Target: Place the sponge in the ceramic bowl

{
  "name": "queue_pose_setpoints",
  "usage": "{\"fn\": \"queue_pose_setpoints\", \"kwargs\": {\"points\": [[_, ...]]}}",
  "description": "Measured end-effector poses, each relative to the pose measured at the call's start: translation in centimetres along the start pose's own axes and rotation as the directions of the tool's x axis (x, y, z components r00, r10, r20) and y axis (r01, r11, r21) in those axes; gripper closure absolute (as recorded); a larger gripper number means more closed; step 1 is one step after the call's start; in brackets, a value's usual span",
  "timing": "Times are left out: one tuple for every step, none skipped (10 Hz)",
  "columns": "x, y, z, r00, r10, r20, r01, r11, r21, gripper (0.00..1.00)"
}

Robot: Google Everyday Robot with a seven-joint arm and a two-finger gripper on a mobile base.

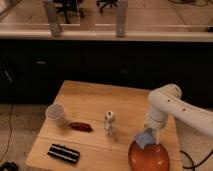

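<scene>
Pincer clamped on the sponge above the ceramic bowl's far rim; the bowl's near edge is cut off.

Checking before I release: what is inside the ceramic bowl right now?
The ceramic bowl shows bare orange-brown glaze. The sponge overlaps its far rim, right below the gripper. The sponge covers the rim there, so whether it rests in the bowl cannot be seen.

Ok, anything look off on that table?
Nothing stands out. White cup and small white item are upright, striped block lies flat, and the gripper is at the sponge above the rim of the ceramic bowl.
</scene>
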Motion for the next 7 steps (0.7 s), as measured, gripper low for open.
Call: {"fn": "queue_pose_setpoints", "kwargs": {"points": [[-0.03,0.01,-0.04,1.0,-0.001,-0.001,0.001,1.0,0.0,0.86],[-0.06,0.06,-0.02,1.0,-0.002,-0.001,0.002,1.0,-0.001,0.85],[-0.06,0.08,-0.04,1.0,-0.003,-0.003,0.003,1.0,-0.001,0.85],[-0.09,0.09,-0.03,1.0,-0.004,-0.004,0.004,1.0,-0.001,0.85],[-0.11,0.11,-0.03,1.0,-0.006,-0.005,0.006,1.0,-0.002,0.85],[-0.12,0.13,-0.04,1.0,-0.006,-0.005,0.006,1.0,-0.002,0.85],[-0.12,0.19,-0.03,1.0,-0.006,-0.006,0.006,1.0,-0.003,0.85]]}}
